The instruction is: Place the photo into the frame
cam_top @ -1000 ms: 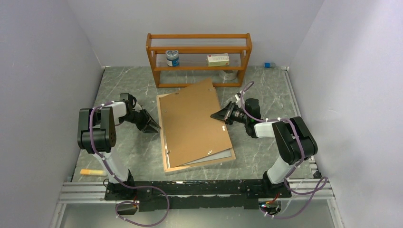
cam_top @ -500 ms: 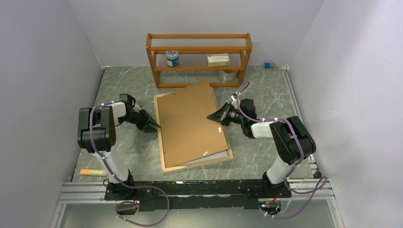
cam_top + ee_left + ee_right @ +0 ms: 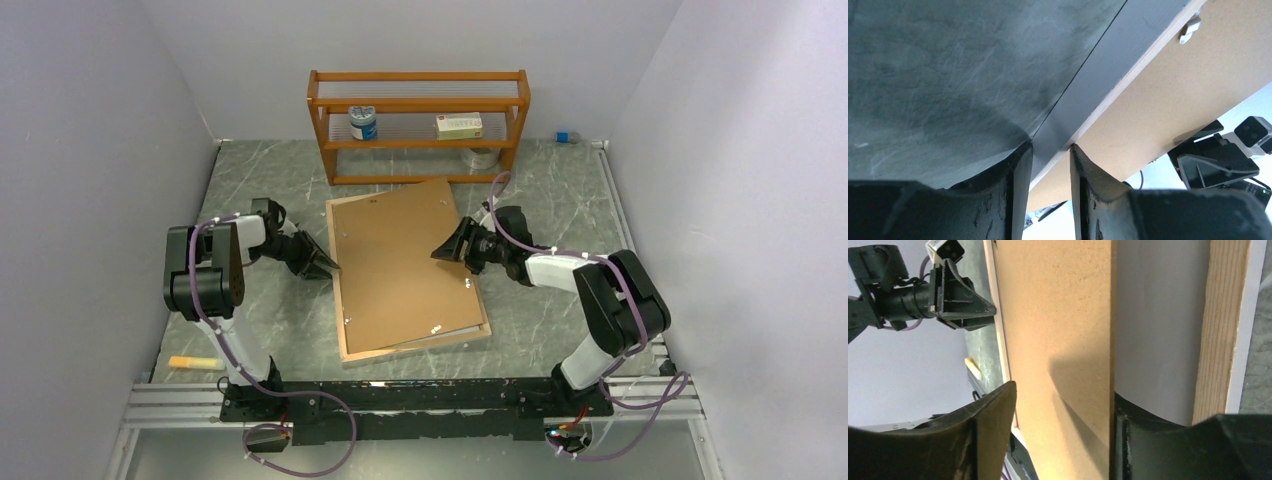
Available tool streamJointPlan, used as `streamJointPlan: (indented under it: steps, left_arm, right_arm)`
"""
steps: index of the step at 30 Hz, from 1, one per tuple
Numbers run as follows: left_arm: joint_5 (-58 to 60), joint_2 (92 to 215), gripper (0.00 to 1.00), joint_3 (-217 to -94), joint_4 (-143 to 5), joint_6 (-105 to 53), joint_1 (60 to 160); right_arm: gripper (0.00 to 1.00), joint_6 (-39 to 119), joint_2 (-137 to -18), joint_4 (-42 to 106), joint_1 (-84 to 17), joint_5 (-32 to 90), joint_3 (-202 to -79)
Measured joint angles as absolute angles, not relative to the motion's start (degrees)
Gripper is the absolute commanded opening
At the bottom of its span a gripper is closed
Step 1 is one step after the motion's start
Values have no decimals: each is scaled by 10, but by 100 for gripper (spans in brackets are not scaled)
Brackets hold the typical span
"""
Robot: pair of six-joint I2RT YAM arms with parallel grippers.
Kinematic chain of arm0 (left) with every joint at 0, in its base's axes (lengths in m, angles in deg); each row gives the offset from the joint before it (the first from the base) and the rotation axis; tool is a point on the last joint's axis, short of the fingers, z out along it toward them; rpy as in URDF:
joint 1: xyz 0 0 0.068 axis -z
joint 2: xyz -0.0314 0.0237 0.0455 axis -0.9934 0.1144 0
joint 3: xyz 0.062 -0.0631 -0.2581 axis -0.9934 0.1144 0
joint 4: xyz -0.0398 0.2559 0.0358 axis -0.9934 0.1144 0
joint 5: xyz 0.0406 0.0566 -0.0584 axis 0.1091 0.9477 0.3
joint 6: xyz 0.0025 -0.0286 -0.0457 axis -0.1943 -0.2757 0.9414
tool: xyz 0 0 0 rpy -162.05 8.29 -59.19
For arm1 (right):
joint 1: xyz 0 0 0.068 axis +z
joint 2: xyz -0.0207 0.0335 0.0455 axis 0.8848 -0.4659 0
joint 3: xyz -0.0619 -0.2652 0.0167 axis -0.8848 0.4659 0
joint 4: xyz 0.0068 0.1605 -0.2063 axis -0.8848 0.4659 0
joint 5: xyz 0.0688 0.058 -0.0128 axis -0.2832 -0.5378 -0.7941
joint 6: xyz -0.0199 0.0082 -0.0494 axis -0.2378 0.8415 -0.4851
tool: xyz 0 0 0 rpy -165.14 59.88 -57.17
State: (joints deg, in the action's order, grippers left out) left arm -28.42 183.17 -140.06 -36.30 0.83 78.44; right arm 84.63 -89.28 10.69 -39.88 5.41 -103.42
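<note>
- The right end effector (image 3: 447, 250) has just gone from shut to wide. In its wrist view its jaws now stand astride the right edge of the backing board (image 3: 1053, 300), gripping nothing.
- Over the same second the board swung from clearly askew to nearly square with the frame (image 3: 415, 346). The frame lies face down on the bench (image 3: 270, 190), directly beneath this end effector and the board.
- Just past one finger, a pale surface (image 3: 1158, 315) shows between the board's edge and the frame's wood rim. Whether it is the photo or the pane cannot be told.
- The left end effector (image 3: 1048, 147) has stayed narrow, apparently pinching the frame's left rim between its fingertips and steadying it.
- Judgement: the board looks released but not yet seated. It sits slightly skewed, so a small nudge and closing the clips probably remain.
</note>
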Motion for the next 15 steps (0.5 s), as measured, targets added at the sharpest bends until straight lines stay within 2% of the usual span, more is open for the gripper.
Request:
streamJointPlan:
  steps: [3,15]
  left_arm:
    - [-285,1835,41,-1401,-363,9,785]
    - [-287,1835,46,-1401,-363,9,785]
  right_arm:
    - [77,818,-888,157,-395,67,-1058]
    - [79,720,-890,363,-381,150,-1150]
